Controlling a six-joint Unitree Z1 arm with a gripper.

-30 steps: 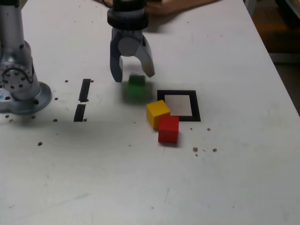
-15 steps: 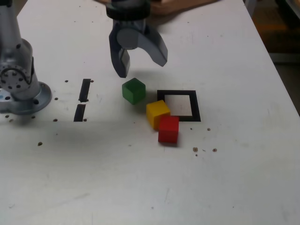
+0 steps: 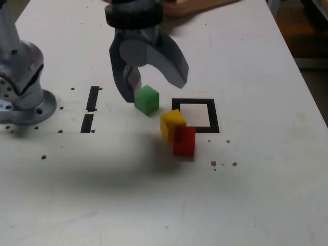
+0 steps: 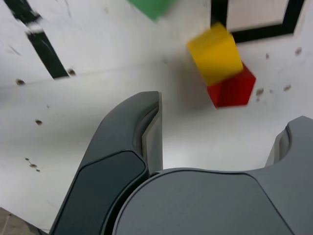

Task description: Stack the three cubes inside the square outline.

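Note:
My gripper (image 3: 152,89) hangs open over the table, holding nothing. The green cube (image 3: 147,99) rests on the table below and beyond its fingers, apart from them. To the exterior view's right, the yellow cube (image 3: 172,123) sits against the near left corner of the square outline (image 3: 192,101), and the red cube (image 3: 184,141) touches its near side. The outline's white centre holds nothing. In the wrist view the green cube (image 4: 152,7), yellow cube (image 4: 215,54), red cube (image 4: 234,89) and outline (image 4: 254,33) lie beyond my open gripper (image 4: 225,117).
The arm's base (image 3: 20,87) stands at the exterior view's left. Two short black tape strips (image 3: 93,98) (image 3: 87,123) lie between it and the cubes. Small dark specks dot the white table. A brown object (image 3: 195,6) lies at the far edge.
The gripper opened wide and let go of the green cube, which dropped onto the table left of the outline. The gripper has since moved up and toward the camera.

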